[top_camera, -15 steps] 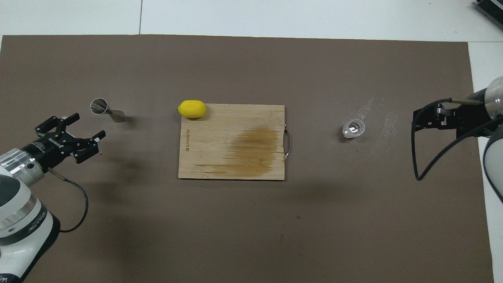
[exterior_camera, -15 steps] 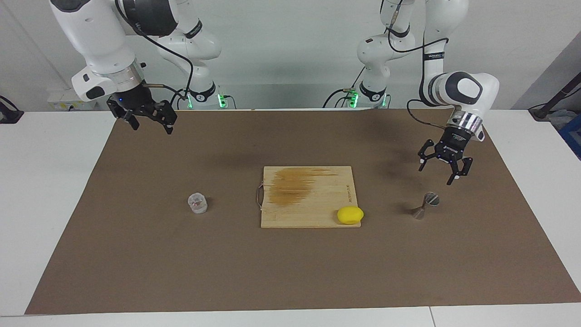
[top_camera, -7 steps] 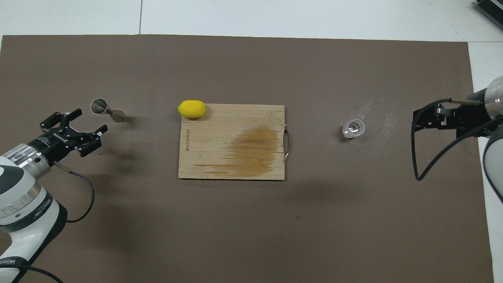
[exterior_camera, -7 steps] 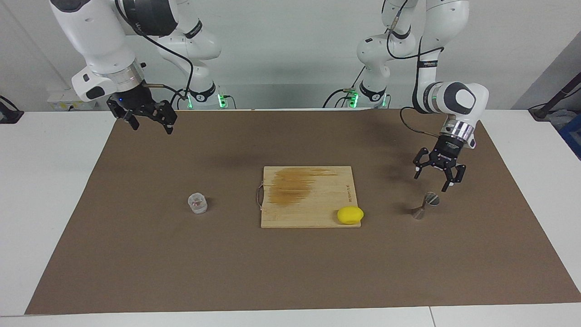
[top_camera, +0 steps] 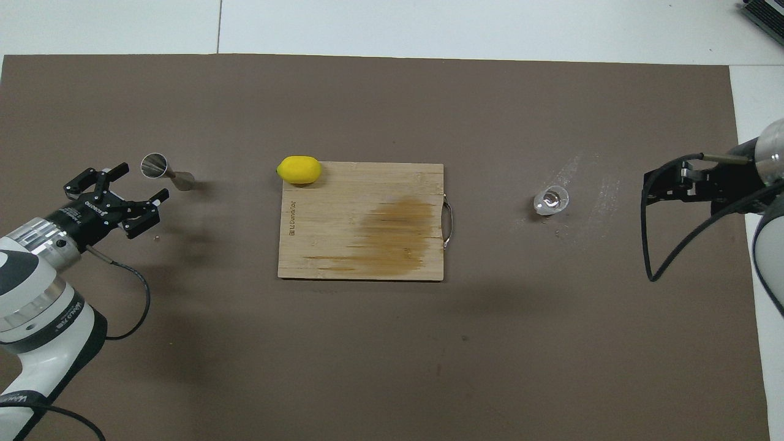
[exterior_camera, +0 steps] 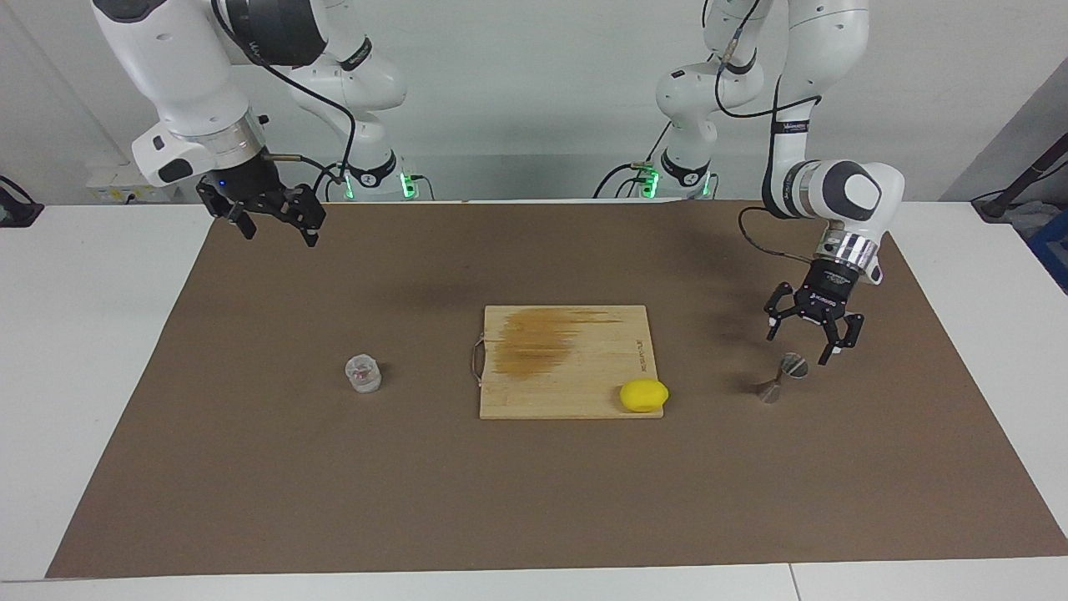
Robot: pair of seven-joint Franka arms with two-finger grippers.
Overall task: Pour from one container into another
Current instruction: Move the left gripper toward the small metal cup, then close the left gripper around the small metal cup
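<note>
Glossy white arm shells with black joint bands. Silver ribbed wrist rings. Black skeletal left end effector [exterior_camera: 815, 341], white lettering on body, black fingertips. Matching black right end effector [exterior_camera: 275, 226]. Black cables looped along forearms. Green lights at bases.

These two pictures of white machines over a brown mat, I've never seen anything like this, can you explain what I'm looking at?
They are two white robot arms at one table. One picture faces them from across the table; the other looks down from above their end.

On the brown mat lie a stained bamboo cutting board, a yellow lemon at its corner, a small clear ribbed cup and a grey metal hourglass-shaped jigger, standing upright.

The left gripper, jaws open, hangs close above the jigger without touching it. The right gripper, jaws open, waits over the mat's edge near its base. Nothing is held.
</note>
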